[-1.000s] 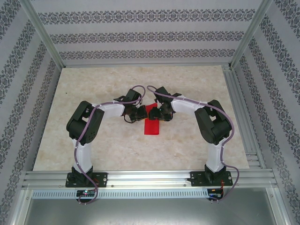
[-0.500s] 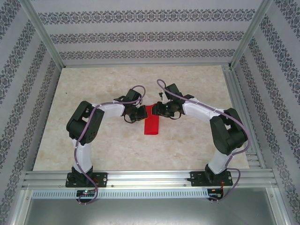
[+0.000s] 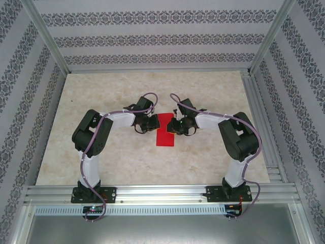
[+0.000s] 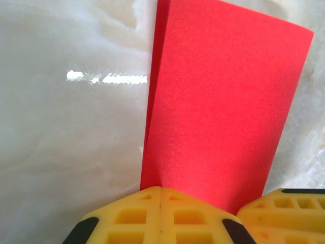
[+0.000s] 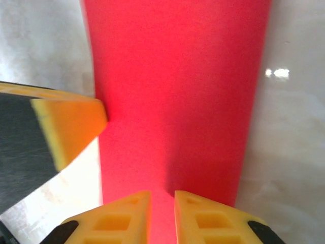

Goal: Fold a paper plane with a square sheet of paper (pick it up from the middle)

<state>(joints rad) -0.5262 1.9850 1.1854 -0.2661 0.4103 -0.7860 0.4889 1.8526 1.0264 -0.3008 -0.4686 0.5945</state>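
My left claw (image 4: 160, 195) pressed together at edge of red paper (image 4: 218, 101). My right claw (image 5: 162, 201) slightly spread over it.

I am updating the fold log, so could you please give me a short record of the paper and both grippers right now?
paper: red paper, folded into a two-layer rectangle, on the table between the arms
left gripper: left gripper shut, fingertips at the paper's edge
right gripper: right gripper with jaws almost together, a narrow gap left over the paper
plane: not yet formed
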